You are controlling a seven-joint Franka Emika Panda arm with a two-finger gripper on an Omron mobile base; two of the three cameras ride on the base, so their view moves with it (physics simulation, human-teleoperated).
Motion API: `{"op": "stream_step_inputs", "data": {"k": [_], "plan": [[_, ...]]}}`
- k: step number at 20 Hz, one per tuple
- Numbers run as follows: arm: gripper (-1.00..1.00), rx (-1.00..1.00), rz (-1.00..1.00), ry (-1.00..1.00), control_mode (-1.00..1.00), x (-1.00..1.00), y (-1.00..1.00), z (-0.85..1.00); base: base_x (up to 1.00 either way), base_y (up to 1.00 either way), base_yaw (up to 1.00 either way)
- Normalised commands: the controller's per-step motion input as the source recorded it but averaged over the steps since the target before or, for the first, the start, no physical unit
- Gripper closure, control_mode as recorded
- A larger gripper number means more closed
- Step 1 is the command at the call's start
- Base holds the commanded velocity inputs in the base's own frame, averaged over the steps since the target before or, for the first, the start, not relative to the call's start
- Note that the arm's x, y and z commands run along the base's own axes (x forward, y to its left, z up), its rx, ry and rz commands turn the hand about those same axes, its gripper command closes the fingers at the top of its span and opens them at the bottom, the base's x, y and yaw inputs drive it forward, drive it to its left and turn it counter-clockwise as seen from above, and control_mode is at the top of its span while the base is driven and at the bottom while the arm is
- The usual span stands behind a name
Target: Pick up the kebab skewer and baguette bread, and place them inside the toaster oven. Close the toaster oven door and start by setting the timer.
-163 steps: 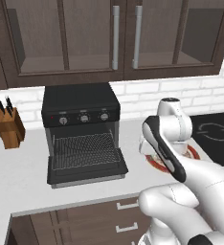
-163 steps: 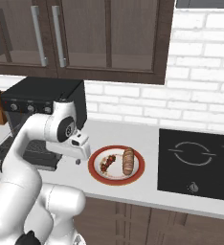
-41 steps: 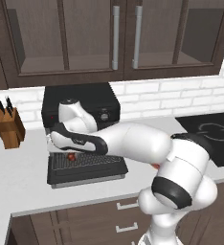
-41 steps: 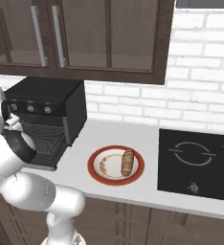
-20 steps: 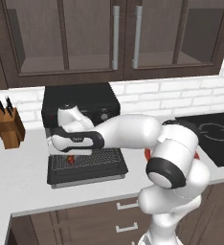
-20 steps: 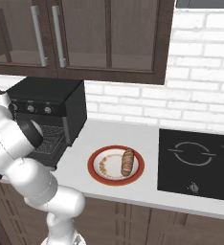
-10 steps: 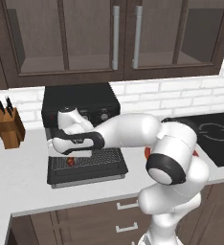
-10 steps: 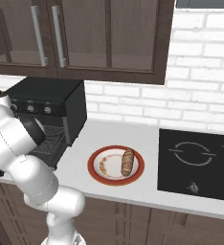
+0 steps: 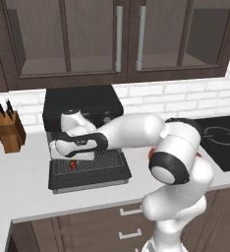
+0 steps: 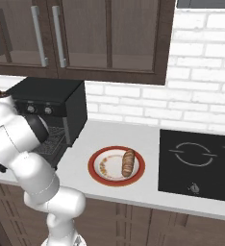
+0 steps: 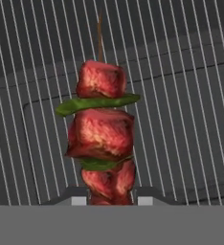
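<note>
My gripper [image 11: 111, 194] is shut on the kebab skewer [image 11: 102, 139], a stick of red meat chunks with green slices between them. It hangs just over the wire rack [image 11: 181, 95]. In the left base view the skewer [image 9: 73, 164] is at the rack's front left, above the toaster oven door [image 9: 87, 176], which lies folded down. The black toaster oven [image 9: 82, 104] stands behind the hand. The baguette bread [image 10: 128, 162] lies on a red-rimmed plate [image 10: 99, 169] right of the toaster oven [image 10: 52, 98]. I cannot tell whether the skewer touches the rack.
A wooden knife block [image 9: 9, 132] stands left of the oven. A black cooktop [image 10: 201, 163] is set into the counter at the right. Dark wall cabinets [image 9: 117, 39] hang above. My own white arm [image 9: 136, 133] stretches across the oven's front.
Over the last two seconds the arm's elbow has shifted, while the hand and the skewer have stayed nearly in place over the rack. The grip is unchanged.
</note>
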Motion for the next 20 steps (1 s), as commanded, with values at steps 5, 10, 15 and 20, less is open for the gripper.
{"op": "stream_step_inputs", "data": {"k": [5,10,15,20], "plan": [[1.0,0.0,0.0,0.0,-1.0,0.17,0.0,-0.06,0.0,0.0,0.0],[1.0,0.0,0.0,0.0,-1.0,0.0,0.1,-0.31,0.0,0.0,0.0],[1.0,0.0,0.0,0.0,-1.0,-0.02,0.02,-0.23,0.0,0.0,0.0],[-1.0,-0.01,-0.02,0.0,-1.0,-0.54,0.0,-0.43,0.0,0.0,0.0]]}}
